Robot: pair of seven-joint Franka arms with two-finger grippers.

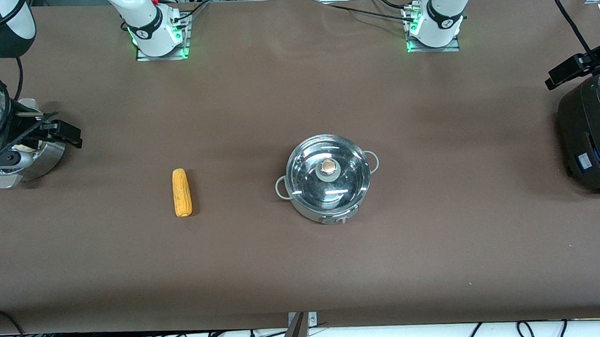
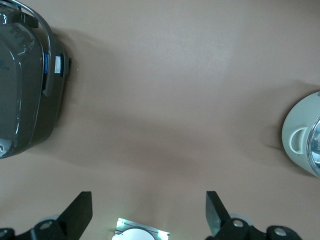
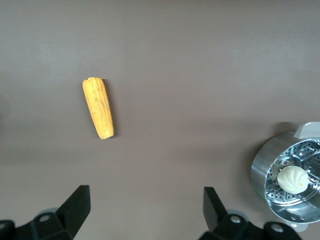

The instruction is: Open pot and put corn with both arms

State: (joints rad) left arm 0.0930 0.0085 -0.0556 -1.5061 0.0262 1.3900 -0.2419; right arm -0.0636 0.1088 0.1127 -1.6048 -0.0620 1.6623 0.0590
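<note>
your right gripper (image 3: 145,212) hangs open over the steamer basket (image 1: 42,153) at its end of the table, and your left gripper (image 2: 149,212) hangs open above the rice cooker (image 1: 593,137) at the other end. the corn (image 1: 181,192) lies between the basket and the pot (image 1: 329,178), whose lid (image 1: 328,171) is on.

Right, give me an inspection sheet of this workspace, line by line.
Surface: brown table, no spills seen.
Job's things: pot mid-table, glass lid on; corn lying beside it toward the right arm's end, apart.
Clutter: steamer basket holding a white bun; black rice cooker at the left arm's end.
Grippers: left claw open, over bare table by the cooker; right claw open, up beside the basket.
Cables: bundles along the table's front edge and at the bases.
Surroundings: white floor, metal frame parts and equipment past the table's edges.
</note>
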